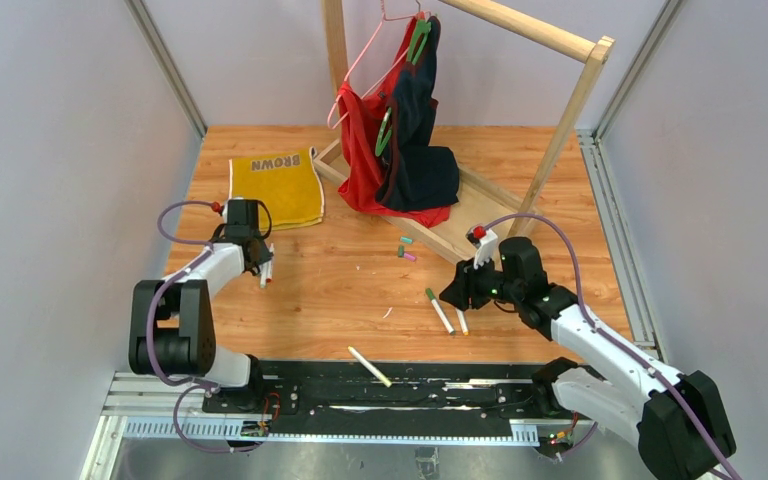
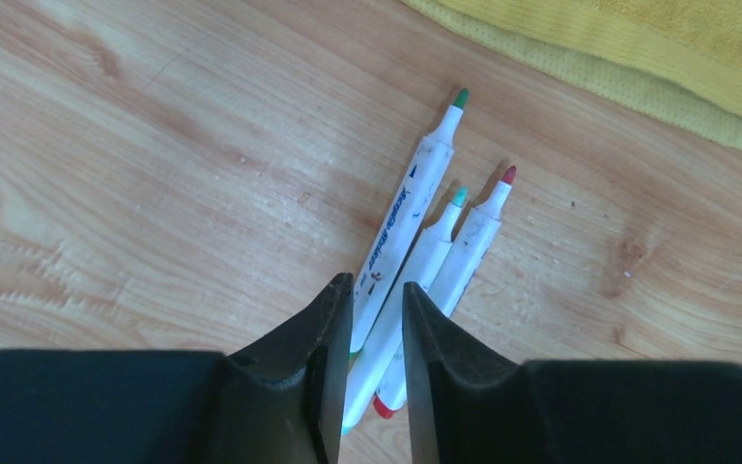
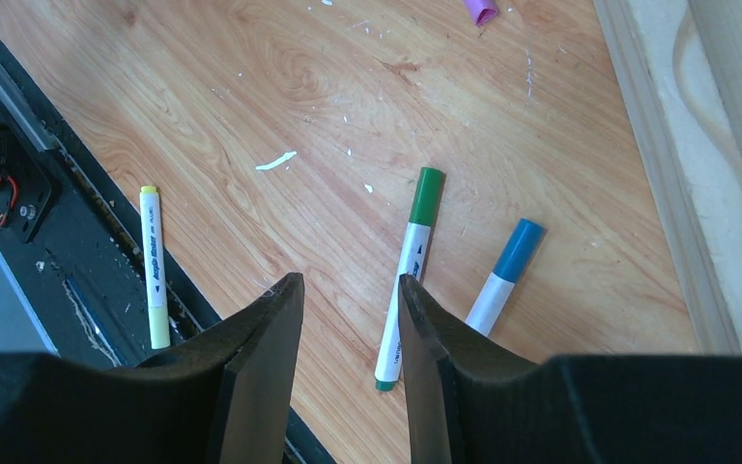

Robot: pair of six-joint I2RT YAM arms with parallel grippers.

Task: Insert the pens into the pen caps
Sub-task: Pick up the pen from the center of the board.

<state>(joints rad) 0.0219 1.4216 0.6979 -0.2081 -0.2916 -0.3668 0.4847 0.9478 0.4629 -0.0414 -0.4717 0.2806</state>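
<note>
Where the overhead camera looks down, three loose pen caps (image 1: 407, 256) lie well apart from both grippers. Left wrist: the left gripper (image 2: 377, 282) narrowly straddles three uncapped pens (image 2: 428, 259), seemingly to gather them; grip unclear. Right wrist: the right gripper (image 3: 348, 280) gapes empty above a green-capped pen (image 3: 414, 249).

The white-and-black left arm (image 1: 195, 290) rises from its base, bends at the elbow and reaches forward. Its black two-finger left gripper (image 2: 377, 288) points downward, jaws only a narrow gap apart; whether they press on anything cannot be told. The white-and-black right arm (image 1: 610, 350) stretches forward and inward. Its black two-finger right gripper (image 3: 346, 282) sits low, jaws parted, holding nothing.
</note>
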